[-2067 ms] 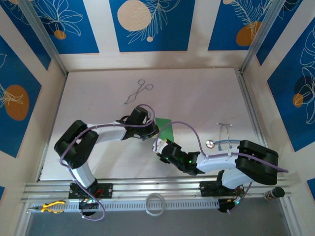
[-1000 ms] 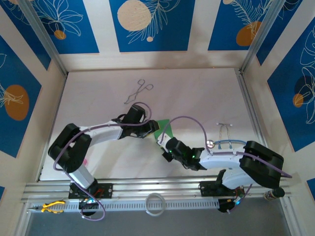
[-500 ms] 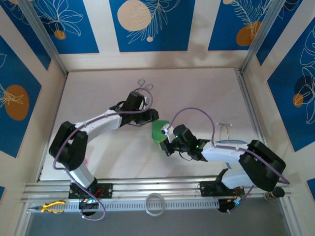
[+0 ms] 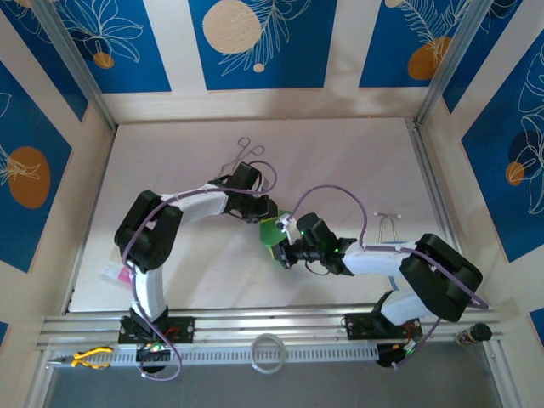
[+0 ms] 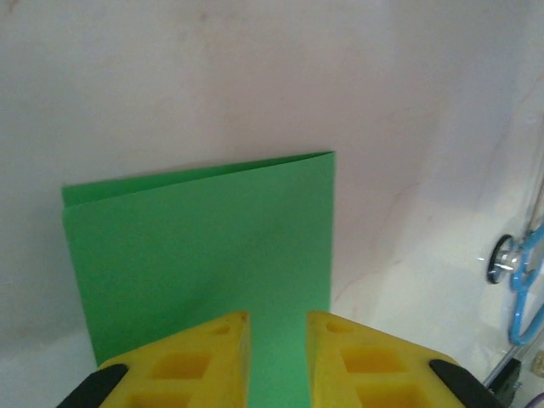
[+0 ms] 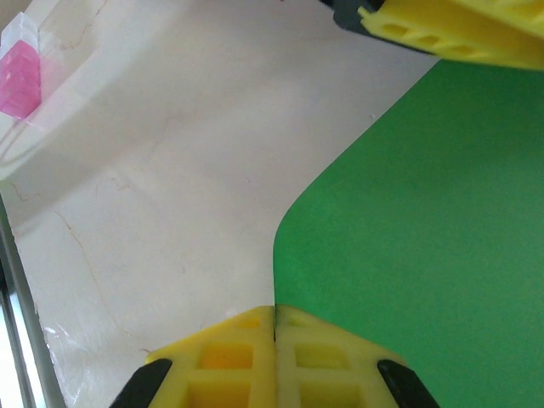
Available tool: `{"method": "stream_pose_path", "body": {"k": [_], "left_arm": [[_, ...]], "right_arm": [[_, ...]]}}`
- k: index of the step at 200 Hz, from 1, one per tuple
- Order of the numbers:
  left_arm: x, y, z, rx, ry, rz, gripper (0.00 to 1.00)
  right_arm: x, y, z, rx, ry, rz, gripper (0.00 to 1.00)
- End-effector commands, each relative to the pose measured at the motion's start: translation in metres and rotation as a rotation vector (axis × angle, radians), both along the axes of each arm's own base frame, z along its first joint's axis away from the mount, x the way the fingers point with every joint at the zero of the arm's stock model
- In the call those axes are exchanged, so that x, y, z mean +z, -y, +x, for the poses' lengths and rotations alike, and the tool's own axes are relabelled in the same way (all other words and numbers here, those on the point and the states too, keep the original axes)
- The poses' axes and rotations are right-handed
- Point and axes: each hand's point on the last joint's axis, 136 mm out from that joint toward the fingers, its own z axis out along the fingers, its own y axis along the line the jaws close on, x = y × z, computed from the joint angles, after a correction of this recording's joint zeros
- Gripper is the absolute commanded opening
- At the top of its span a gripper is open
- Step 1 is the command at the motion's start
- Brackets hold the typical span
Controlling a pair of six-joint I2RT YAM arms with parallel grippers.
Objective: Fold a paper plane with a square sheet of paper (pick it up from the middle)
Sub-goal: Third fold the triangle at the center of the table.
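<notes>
The square sheet of paper (image 4: 272,229) is bright green and folded over on itself, held off the table between the two arms. My right gripper (image 6: 274,310) is shut on its near edge, and the paper (image 6: 425,212) curves away to the right. In the top view the right gripper (image 4: 283,246) is just below the sheet. My left gripper (image 4: 265,214) is at the opposite edge. Its yellow fingers (image 6: 450,34) reach in at the sheet's far side. In the left wrist view the left gripper (image 5: 278,319) stands open by a narrow gap, with the paper (image 5: 204,229) showing through that gap.
Metal forceps (image 4: 240,157) lie at the back of the white table. A stethoscope (image 4: 387,234) (image 5: 518,272) lies to the right of the arms. A small pink item (image 4: 123,276) (image 6: 19,68) sits at the left edge. Rails run along the front edge.
The right gripper has closed on the paper. The left gripper has come to the sheet's far edge and its jaws have widened.
</notes>
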Motion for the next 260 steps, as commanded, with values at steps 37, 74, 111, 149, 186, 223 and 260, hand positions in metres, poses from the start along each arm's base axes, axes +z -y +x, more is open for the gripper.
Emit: {"method": "stream_pose_path", "body": {"k": [37, 74, 111, 149, 186, 223, 260], "left_arm": [[-0.041, -0.016, -0.014, -0.021, -0.070, 0.084, 0.22], [-0.050, -0.023, -0.020, -0.030, -0.084, 0.118, 0.21], [-0.049, -0.024, -0.021, -0.020, -0.076, 0.114, 0.21], [-0.045, -0.025, -0.019, -0.012, -0.064, 0.112, 0.21], [-0.042, -0.024, -0.019, -0.014, -0.059, 0.109, 0.22], [-0.040, -0.023, -0.018, -0.011, -0.057, 0.106, 0.22], [-0.039, -0.022, -0.017, -0.009, -0.057, 0.099, 0.22]], "right_arm": [[0.002, -0.006, 0.009, -0.005, -0.033, 0.044, 0.00], [-0.003, 0.000, 0.018, -0.023, -0.053, 0.032, 0.00], [-0.010, 0.007, 0.027, -0.035, -0.069, 0.003, 0.00], [-0.015, 0.012, 0.031, -0.045, -0.070, -0.015, 0.00], [-0.020, 0.020, 0.028, -0.058, -0.095, -0.017, 0.00], [-0.023, 0.026, 0.031, -0.082, -0.139, -0.022, 0.00], [-0.025, 0.026, 0.030, -0.076, -0.184, -0.021, 0.00]]}}
